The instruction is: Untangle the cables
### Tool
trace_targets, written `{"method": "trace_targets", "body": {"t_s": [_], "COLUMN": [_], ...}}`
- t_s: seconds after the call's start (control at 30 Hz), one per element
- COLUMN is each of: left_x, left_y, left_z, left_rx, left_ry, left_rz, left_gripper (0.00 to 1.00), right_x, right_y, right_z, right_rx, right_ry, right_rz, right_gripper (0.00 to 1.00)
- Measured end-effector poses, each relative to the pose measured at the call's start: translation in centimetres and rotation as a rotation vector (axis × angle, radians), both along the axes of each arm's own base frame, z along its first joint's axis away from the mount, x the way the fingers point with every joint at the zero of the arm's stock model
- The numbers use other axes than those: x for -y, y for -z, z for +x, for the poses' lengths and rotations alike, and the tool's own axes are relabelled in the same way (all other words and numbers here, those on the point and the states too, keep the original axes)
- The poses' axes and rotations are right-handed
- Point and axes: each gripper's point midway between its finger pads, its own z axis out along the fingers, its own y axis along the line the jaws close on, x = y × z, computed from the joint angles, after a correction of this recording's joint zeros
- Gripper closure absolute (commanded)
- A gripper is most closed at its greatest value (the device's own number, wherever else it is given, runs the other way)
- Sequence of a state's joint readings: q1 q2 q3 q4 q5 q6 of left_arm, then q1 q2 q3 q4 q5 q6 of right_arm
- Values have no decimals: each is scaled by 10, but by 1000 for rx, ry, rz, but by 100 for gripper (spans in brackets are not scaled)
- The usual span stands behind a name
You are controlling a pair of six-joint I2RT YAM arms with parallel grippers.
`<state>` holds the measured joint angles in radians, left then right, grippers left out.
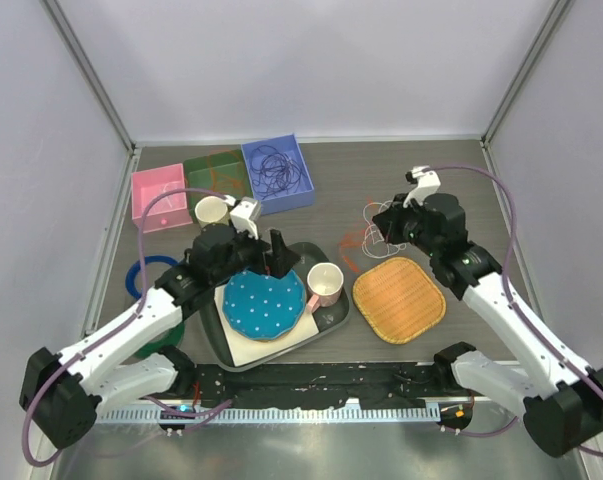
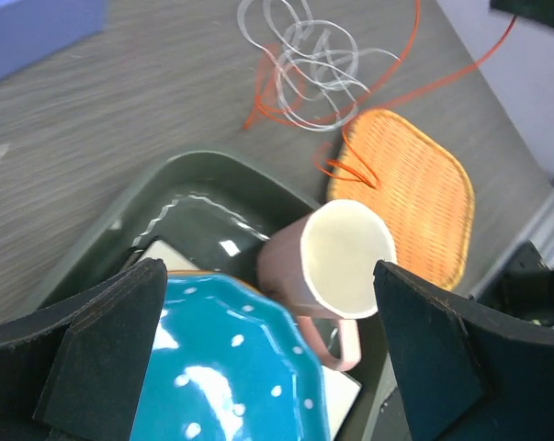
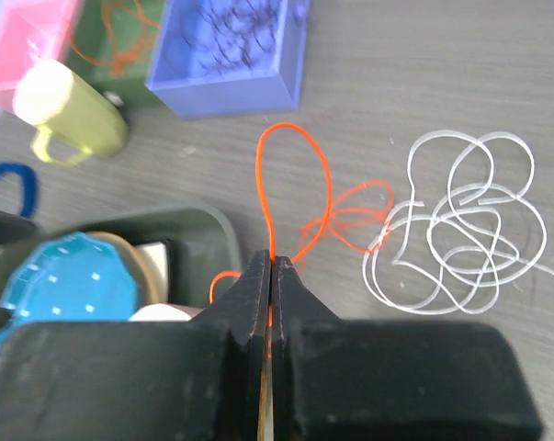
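1. Right pincer [image 3: 270, 264]: fingers pressed together, clenched on the orange cable [image 3: 295, 161]. The cable leaves the fingertips as one tall narrow loop over the desk [image 3: 442, 64].
2. White cable [image 3: 460, 220]: a loose tangle of curls on the desk, near the right pincer and to its right in the wrist view. The orange cable's smaller loops reach the tangle's near edge and cross it.
3. Left pincer [image 2: 267, 276]: fingers spread wide, grasping nothing, hanging over the dark tray [image 2: 194, 175]. Both loose cables lie beyond the tray's far rim, well apart from this pincer.
4. Tray contents: a pink mug [image 2: 318, 266] just beside a teal dotted plate [image 2: 231, 367].
5. Woven orange mat [image 1: 399, 299]: on the desk just beside the tray. A bend of the orange cable lies over its far edge.
6. Far side of the desk:
   - a blue box [image 1: 281, 203] holding the dark purple cables [image 1: 278, 168];
   - a green box [image 1: 216, 155] holding a second orange strand [image 3: 120, 41];
   - a pink box [image 1: 156, 190];
   - a yellow-green mug [image 3: 70, 115] in front of the green and pink boxes.
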<state>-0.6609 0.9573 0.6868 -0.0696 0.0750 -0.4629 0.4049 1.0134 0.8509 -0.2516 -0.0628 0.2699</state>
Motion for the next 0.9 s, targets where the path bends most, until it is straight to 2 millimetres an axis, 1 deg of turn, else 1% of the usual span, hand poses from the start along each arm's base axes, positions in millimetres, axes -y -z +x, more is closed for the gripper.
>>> {"method": "trace_targets", "body": {"t_s": [0.07, 0.1, 0.17, 0.2, 0.27, 0.33, 0.4, 0.47, 0.53, 0.6, 0.7, 0.77, 0.8, 0.9], "left_x": [16, 24, 40, 46, 67, 91, 116, 137, 155, 171, 181, 185, 186, 190], "left_y": [4, 6, 5, 2, -6, -15, -17, -14, -5, 10, 30, 39, 39, 34], "left_z": [-2, -2, 1, 3, 11, 20, 28, 37, 44, 51, 57, 57, 57, 60], "left_rx": [-22, -33, -36, -33, -10, 22, 49, 59, 47, 27, 0, -13, -12, 11], "left_ry": [77, 109, 163, 181, 229, 282, 342, 388, 429, 467, 500, 522, 529, 540], "left_rz": [-11, -12, -8, -7, 0, 5, 22, 34, 45, 60, 83, 94, 96, 92], "left_gripper": [0, 0, 0, 0, 0, 0, 0, 0, 0, 0, 0, 2, 2, 9], "right_x": [-1, -1, -2, -3, -5, -7, -8, -8, -9, -10, -14, -17, -18, -22], "right_y": [-26, -35, -47, -51, -57, -60, -62, -65, -71, -77, -81, -83, -84, -87], "right_z": [-5, -7, -11, -13, -15, -15, -15, -16, -15, -14, -14, -14, -14, -16], "right_rx": [73, 99, 128, 133, 138, 133, 125, 120, 118, 119, 114, 108, 105, 99], "right_ry": [0, 1, -1, -2, -4, -2, 2, 7, 12, 14, 7, -6, -14, -34], "right_rz": [58, 82, 122, 142, 176, 202, 221, 235, 252, 267, 287, 296, 300, 314], "right_gripper": [99, 99, 99, 99, 99, 99, 99, 99, 99, 99, 99, 99, 99, 99]}}
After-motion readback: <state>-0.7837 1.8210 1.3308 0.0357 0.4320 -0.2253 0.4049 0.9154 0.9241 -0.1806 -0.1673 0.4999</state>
